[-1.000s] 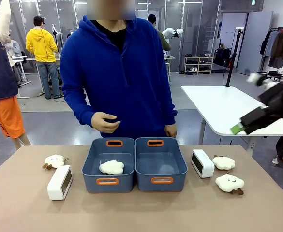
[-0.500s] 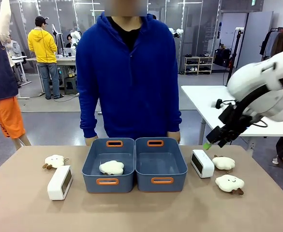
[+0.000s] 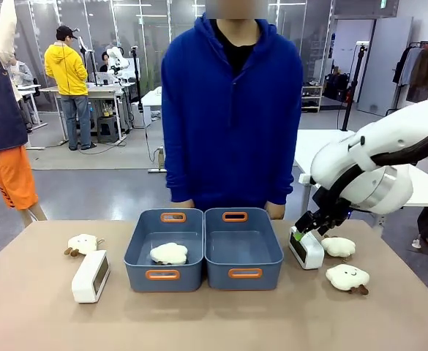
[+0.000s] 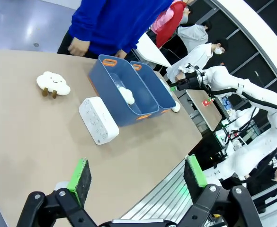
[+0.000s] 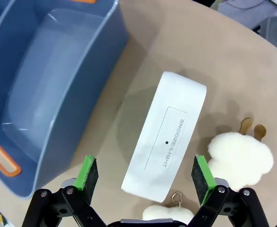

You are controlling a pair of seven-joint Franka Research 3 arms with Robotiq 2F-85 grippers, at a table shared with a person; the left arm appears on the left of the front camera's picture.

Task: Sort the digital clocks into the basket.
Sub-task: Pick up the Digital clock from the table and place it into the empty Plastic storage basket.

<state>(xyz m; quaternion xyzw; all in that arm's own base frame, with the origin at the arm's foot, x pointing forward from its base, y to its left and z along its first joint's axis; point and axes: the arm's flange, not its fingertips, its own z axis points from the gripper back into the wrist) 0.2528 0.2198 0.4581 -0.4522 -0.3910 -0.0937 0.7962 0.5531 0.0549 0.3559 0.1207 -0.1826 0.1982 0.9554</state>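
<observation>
Right wrist view is showing the sorting barely beginning. One white rounded-rectangular plastic digital clock (image 5: 169, 151), printed SNOOZE/LIGHT on top, is lying on the tan table (image 5: 143, 56), framed between the right arm's fingers (image 5: 88, 171), which are standing wide apart and not closing on it. Ahead of the left arm's fingers (image 4: 80, 174), also spread, the second white clock (image 4: 98, 126) is waiting. Neither clock is sitting in a blue-grey plastic basket (image 5: 43, 94) yet.
</observation>
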